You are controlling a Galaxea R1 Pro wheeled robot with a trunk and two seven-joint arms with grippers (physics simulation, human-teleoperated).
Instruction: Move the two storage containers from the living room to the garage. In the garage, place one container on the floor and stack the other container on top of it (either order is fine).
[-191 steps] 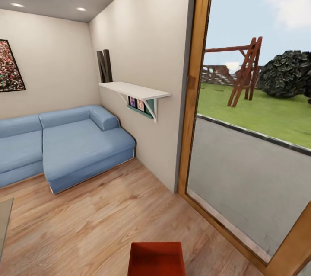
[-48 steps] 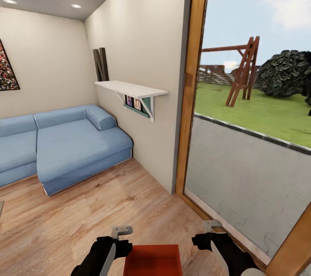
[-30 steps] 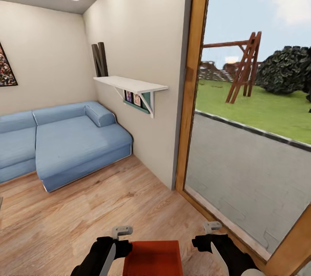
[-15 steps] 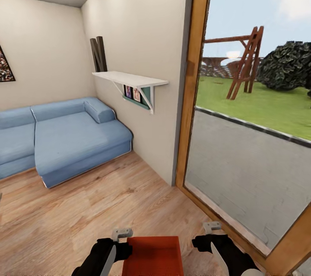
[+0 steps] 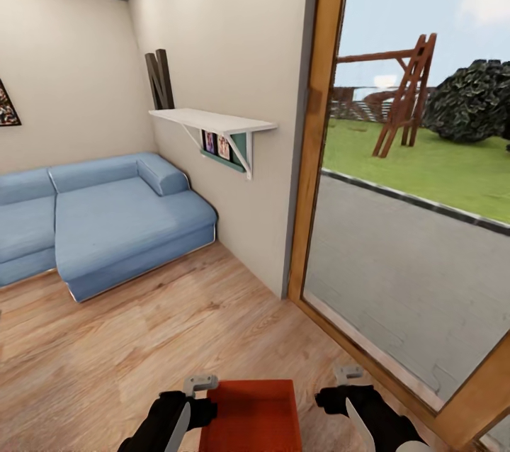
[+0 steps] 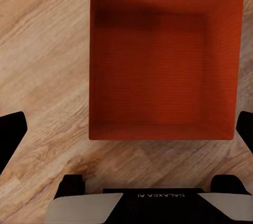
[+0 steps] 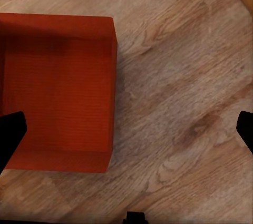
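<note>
Both pincers hang spread wide and empty over a red-orange storage container (image 5: 253, 415) on the living room's wood-plank floor (image 5: 142, 339): the left gripper (image 5: 183, 415) at its left wall, the right gripper (image 5: 352, 406) apart from its right wall. In the wrist views the fingertips look clear of it, though height is hard to judge. A lopsided squeeze could skid the thin-walled, lidless bin sideways. Beyond: blue sofa (image 5: 106, 215), white shelf (image 5: 210, 120), and a wood-framed glass door (image 5: 322, 119).

"GALAXEA AI" on left gripper (image 6: 126, 129)
</note>
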